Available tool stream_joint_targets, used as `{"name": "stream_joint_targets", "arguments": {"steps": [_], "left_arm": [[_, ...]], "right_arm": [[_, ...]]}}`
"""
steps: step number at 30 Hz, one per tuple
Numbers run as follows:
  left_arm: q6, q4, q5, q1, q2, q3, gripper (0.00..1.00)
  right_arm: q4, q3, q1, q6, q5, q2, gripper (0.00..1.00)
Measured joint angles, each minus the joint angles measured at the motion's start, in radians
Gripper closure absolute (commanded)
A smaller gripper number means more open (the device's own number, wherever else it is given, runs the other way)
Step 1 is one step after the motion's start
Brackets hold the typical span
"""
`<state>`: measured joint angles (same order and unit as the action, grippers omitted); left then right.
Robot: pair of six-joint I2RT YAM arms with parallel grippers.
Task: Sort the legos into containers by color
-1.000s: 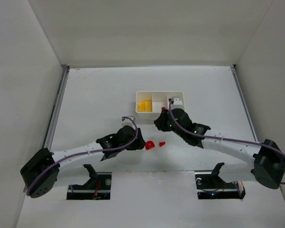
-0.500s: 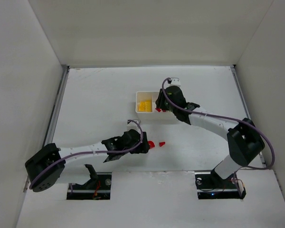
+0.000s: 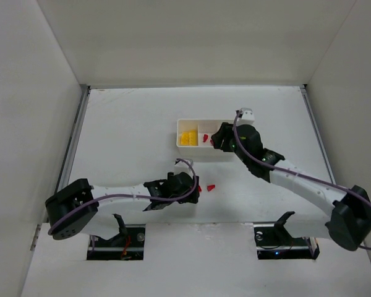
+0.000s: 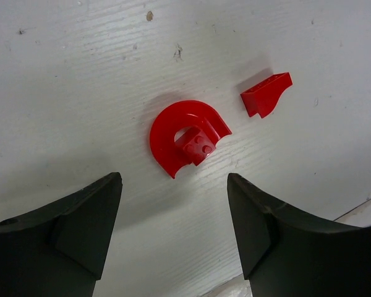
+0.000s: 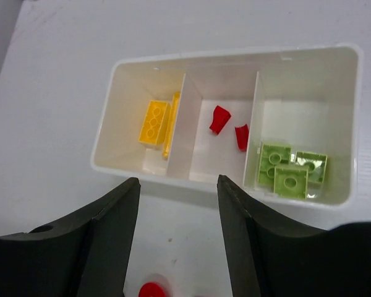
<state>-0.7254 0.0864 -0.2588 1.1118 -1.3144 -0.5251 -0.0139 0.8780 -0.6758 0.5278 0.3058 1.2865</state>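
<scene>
A red half-disc lego [image 4: 185, 136] and a red wedge [image 4: 266, 94] lie on the table just ahead of my open, empty left gripper [image 4: 173, 179]. In the top view the gripper [image 3: 193, 189] sits right beside the half-disc [image 3: 200, 187] and wedge [image 3: 211, 186]. The white tray [image 5: 235, 54] holds yellow legos [image 5: 156, 122] in its left compartment, two small red pieces [image 5: 219, 119] in the middle one and pale green legos [image 5: 287, 168] in the right one. My right gripper [image 5: 177, 180] is open and empty, above the tray's near wall.
In the top view the tray [image 3: 198, 122] sits mid-table with the right arm [image 3: 266, 164] stretched over its right end. White walls enclose the table on the left, back and right. The half-disc also shows at the bottom of the right wrist view [image 5: 153, 289].
My right gripper carried a red piece to the tray and has now shifted right, open and empty. My left gripper has moved right, up to the red half-disc.
</scene>
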Motion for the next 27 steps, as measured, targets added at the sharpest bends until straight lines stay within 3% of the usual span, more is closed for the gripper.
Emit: {"name": "stream_joint_targets", "arguments": {"steps": [6, 18, 27], "left_arm": [[0.012, 0.0, -0.013, 0.001, -0.041, -0.037, 0.31], [-0.056, -0.059, -0.051, 0.04, -0.167, -0.162, 0.39], [-0.058, -0.098, -0.132, 0.068, -0.212, -0.195, 0.37]], "right_arm": [[0.005, -0.189, -0.074, 0.051, 0.006, -0.161, 0.39], [0.025, -0.327, -0.144, 0.146, 0.04, -0.26, 0.32], [0.033, -0.416, -0.191, 0.217, 0.054, -0.285, 0.31]]}}
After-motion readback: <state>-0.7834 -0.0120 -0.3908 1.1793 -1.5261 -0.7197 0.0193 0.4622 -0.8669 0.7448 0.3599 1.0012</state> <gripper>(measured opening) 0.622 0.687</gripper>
